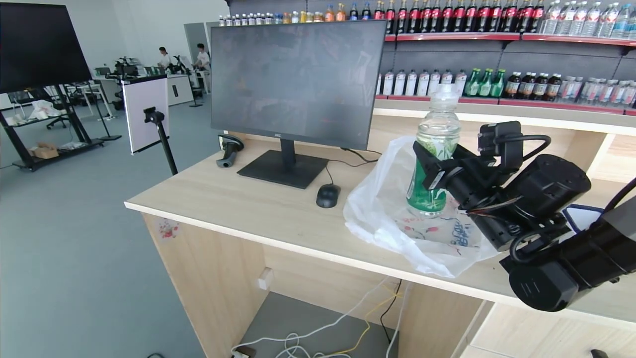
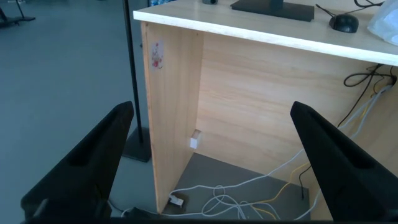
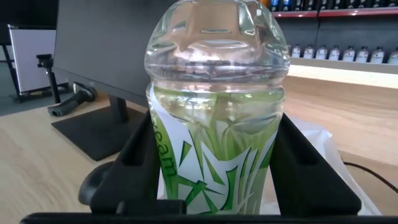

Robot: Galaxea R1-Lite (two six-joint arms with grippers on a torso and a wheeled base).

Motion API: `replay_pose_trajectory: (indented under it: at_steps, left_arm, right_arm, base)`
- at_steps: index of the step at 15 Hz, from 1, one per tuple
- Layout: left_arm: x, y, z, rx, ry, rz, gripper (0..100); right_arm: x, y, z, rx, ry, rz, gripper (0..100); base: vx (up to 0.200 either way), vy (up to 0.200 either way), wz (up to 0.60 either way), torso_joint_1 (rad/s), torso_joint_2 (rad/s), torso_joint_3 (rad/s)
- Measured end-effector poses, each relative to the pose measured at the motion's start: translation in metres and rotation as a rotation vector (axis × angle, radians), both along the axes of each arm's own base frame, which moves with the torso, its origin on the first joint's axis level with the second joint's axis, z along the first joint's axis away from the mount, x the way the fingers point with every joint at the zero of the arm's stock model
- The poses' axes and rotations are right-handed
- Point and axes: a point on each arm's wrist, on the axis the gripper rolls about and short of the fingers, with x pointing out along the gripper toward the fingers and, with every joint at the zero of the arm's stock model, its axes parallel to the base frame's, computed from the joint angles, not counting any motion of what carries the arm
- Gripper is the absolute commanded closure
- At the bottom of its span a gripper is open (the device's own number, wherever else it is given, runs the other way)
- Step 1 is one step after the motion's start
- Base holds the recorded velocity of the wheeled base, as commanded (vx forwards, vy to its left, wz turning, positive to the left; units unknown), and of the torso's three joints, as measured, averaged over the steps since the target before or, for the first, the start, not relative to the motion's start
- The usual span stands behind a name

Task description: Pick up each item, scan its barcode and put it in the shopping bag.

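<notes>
The right jaws are clenching the bottle (image 1: 438,130) over the shopping bag (image 1: 392,219), whose mouth is seemingly lying collapsed, risking a topple; left jaws are hanging released.

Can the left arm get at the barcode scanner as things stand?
Probably not yet: the left gripper, open, is off the desk, out before its front panel. The scanner lies on top beside the monitor, with nothing covering it.

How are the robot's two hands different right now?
The right hand is shut on the green-labelled bottle; the left hand is open and holds nothing. The right hand is up by the shopping bag on the desk; the left hand is off the desk, facing its wooden side. Both are black.
</notes>
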Motion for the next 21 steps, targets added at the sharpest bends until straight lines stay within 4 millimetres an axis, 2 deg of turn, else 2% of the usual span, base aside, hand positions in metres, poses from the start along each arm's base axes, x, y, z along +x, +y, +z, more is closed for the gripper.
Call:
replay_pose_trajectory:
  at_steps: [10, 16, 21]
  left_arm:
    - [0.0, 0.0, 0.0, 0.0, 0.0, 0.0, 0]
    - [0.0, 0.0, 0.0, 0.001, 0.0, 0.0, 0]
    - [0.0, 0.0, 0.0, 0.001, 0.001, 0.0, 0]
  right_arm:
    - [0.026, 0.012, -0.014, 0.0, -0.002, 0.008, 100]
    - [0.029, 0.014, -0.025, -0.019, 0.025, 0.033, 100]
    - [0.024, 0.012, -0.036, -0.036, 0.068, 0.036, 100]
  base:
    - [0.0, 0.0, 0.0, 0.0, 0.0, 0.0]
    - [0.0, 0.0, 0.0, 0.0, 0.0, 0.0]
    - [0.0, 0.0, 0.0, 0.0, 0.0, 0.0]
